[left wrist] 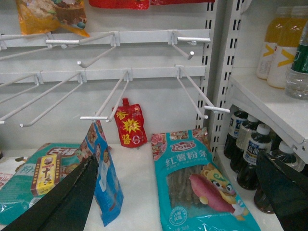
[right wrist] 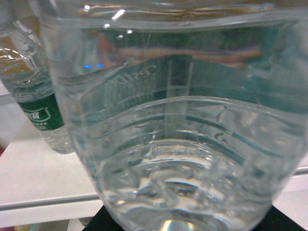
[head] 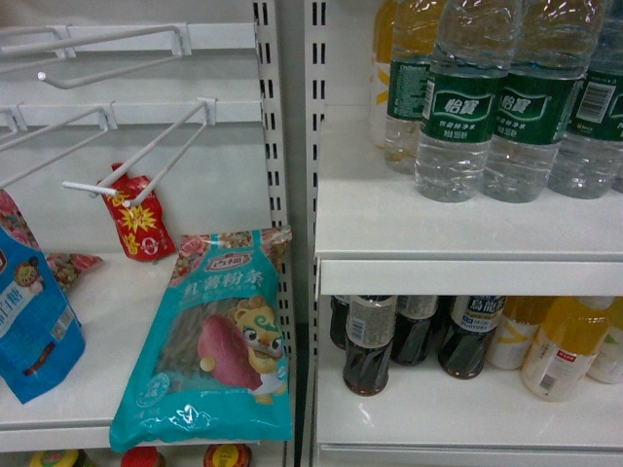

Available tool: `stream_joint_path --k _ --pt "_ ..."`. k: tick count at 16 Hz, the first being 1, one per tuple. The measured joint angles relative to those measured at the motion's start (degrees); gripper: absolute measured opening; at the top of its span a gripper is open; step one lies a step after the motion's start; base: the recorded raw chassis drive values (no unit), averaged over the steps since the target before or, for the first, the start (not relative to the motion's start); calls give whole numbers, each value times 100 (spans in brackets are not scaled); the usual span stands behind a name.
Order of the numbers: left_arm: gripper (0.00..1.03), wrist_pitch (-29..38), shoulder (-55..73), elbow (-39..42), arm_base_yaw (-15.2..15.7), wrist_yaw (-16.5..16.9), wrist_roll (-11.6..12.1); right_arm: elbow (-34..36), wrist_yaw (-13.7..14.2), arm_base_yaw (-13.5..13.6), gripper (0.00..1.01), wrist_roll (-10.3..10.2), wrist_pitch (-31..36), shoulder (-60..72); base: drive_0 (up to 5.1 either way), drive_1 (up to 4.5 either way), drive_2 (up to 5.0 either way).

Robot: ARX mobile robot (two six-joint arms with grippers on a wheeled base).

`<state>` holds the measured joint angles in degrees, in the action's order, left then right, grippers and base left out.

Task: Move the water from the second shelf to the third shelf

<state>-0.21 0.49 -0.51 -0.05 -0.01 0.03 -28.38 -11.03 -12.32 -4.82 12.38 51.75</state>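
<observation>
Only in the left wrist view were the left gripper's dark fingers seen, spread wide before the teal noodle bag. Right of that bag, the water filled the right wrist view, above the white shelf; the right gripper held it.

Below rows of white peg hooks a red spout pouch stands against the back panel, a teal noodle packet and a blue bag rest on the white shelf, with dark bottles on the right and the left gripper's black fingers spread wide in the foreground.
</observation>
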Motion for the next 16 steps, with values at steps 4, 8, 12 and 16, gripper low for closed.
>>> stream_joint_path --k 4,8,12,16 --pt "98 0 -2 0 0 -2 0 -503 249 411 37 92 245 1196 0 0 0" --pt "98 0 0 0 0 -2 0 -927 404 717 37 74 433 2031 0 0 0" --pt "98 0 0 0 0 0 0 -1460 544 793 37 48 380 2706 0 0 0" --pt "98 0 0 0 0 0 0 -1897 636 1104 37 15 374 3082 0 0 0"
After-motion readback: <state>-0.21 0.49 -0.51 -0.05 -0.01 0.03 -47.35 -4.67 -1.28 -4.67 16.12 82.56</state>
